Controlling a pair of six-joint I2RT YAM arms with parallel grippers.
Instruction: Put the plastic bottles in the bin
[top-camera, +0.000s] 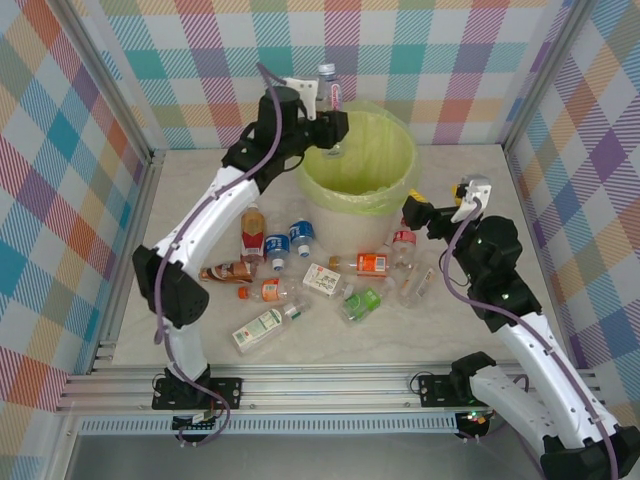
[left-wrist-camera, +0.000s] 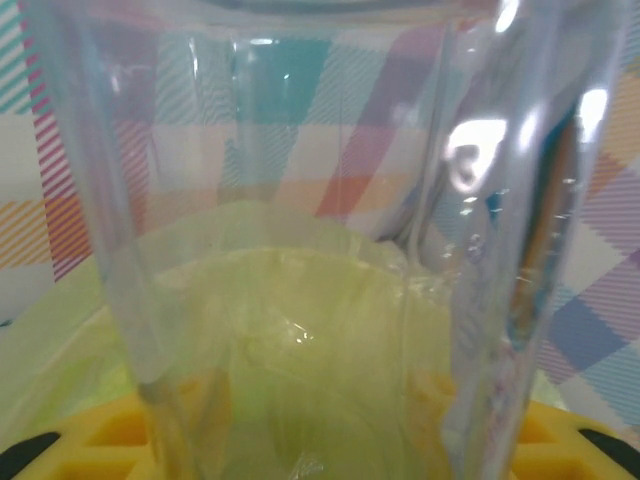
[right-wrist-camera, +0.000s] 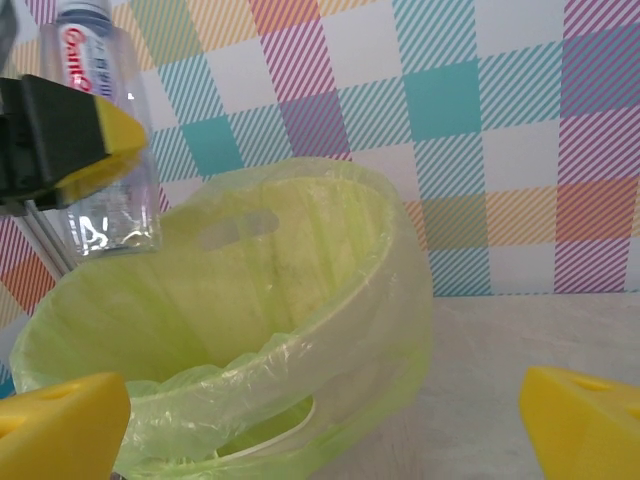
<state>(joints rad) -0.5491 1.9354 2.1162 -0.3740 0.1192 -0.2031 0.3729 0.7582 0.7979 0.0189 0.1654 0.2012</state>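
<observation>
Releasing a clear red-labelled bottle upright from the half-open left gripper, above the far-left rim of the green-lined bin; right gripper spread wide, empty, beside the bin. Best carried inward over the opening during release, probably avoiding a rim bounce.

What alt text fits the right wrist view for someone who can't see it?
A clear plastic bottle, being released by the left gripper, hangs at upper left over the edge of the bin lined with a yellow-green bag. The right gripper shows its yellow fingertips apart in the lower corners; a plaid wall stands behind.
</observation>
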